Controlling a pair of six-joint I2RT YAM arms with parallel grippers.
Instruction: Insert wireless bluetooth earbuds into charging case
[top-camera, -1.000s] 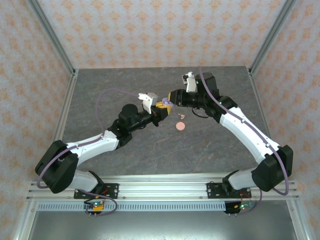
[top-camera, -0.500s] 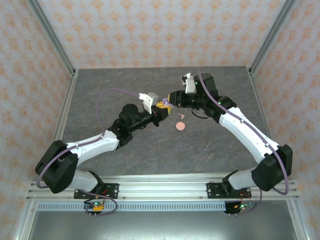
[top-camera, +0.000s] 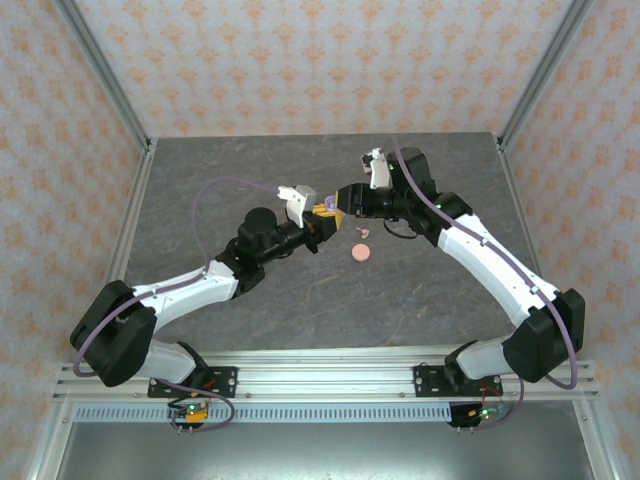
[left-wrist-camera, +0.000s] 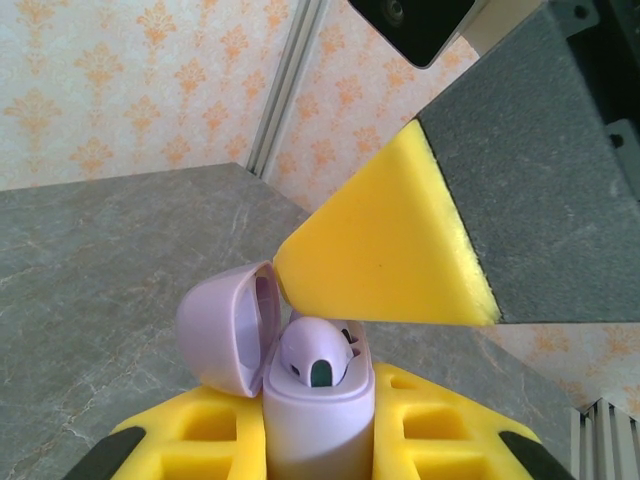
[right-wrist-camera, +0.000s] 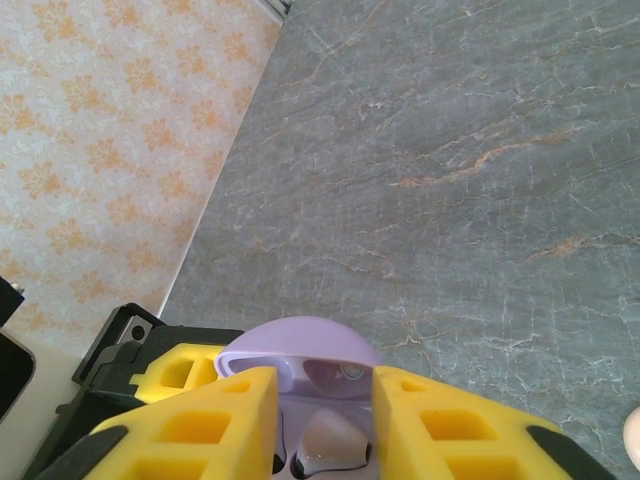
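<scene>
My left gripper (left-wrist-camera: 320, 445) is shut on the pale purple charging case (left-wrist-camera: 318, 420) and holds it upright, its lid (left-wrist-camera: 225, 330) swung open to the left. One pale purple earbud (left-wrist-camera: 315, 355) sits in the case's top. My right gripper (right-wrist-camera: 325, 420) hangs right over the case mouth, and its yellow fingers (right-wrist-camera: 200, 425) stand apart on either side of the earbud (right-wrist-camera: 335, 440) without pinching it. One of those fingers (left-wrist-camera: 390, 260) rests against the lid's edge. From above, the two grippers (top-camera: 322, 215) (top-camera: 338, 200) meet at mid-table. A pinkish-peach earbud (top-camera: 364, 233) lies on the table nearby.
A round peach disc (top-camera: 360, 253) lies on the grey stone-look table (top-camera: 250, 180), just in front of the loose earbud. Aluminium frame posts (top-camera: 100, 70) and patterned walls close in the back and sides.
The right gripper's fingers have parted a little around the earbud in the case. Both arms have hardly moved.
</scene>
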